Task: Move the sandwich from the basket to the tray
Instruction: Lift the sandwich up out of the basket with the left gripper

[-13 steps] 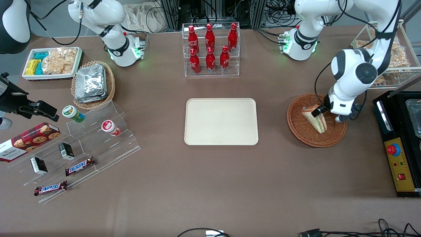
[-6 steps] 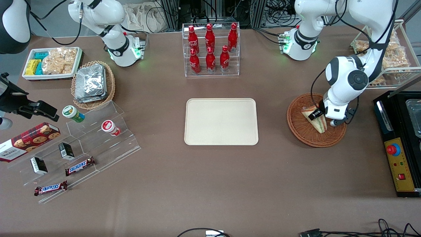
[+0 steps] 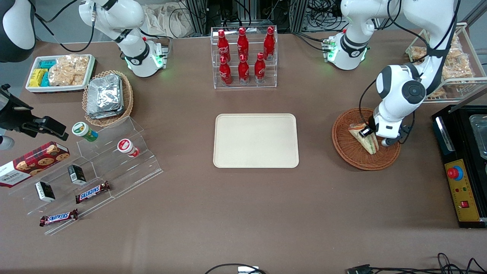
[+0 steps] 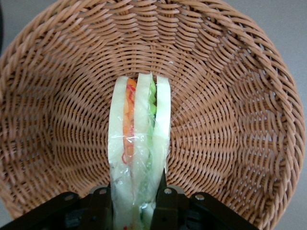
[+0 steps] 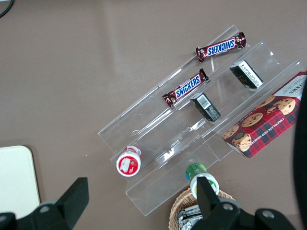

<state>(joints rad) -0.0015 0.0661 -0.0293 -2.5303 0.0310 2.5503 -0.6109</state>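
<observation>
The cream tray (image 3: pixel 255 140) sits bare mid-table, nearer the front camera than the rack of red bottles (image 3: pixel 243 57). Toward the working arm's end, the wicker basket (image 3: pixel 348 148) holds the sandwich (image 3: pixel 361 133) standing on edge. The gripper (image 4: pixel 136 201) is down inside the basket, its fingers (image 4: pixel 101 203) pressed against both bread faces, clamped on the wrapped wedge.
</observation>
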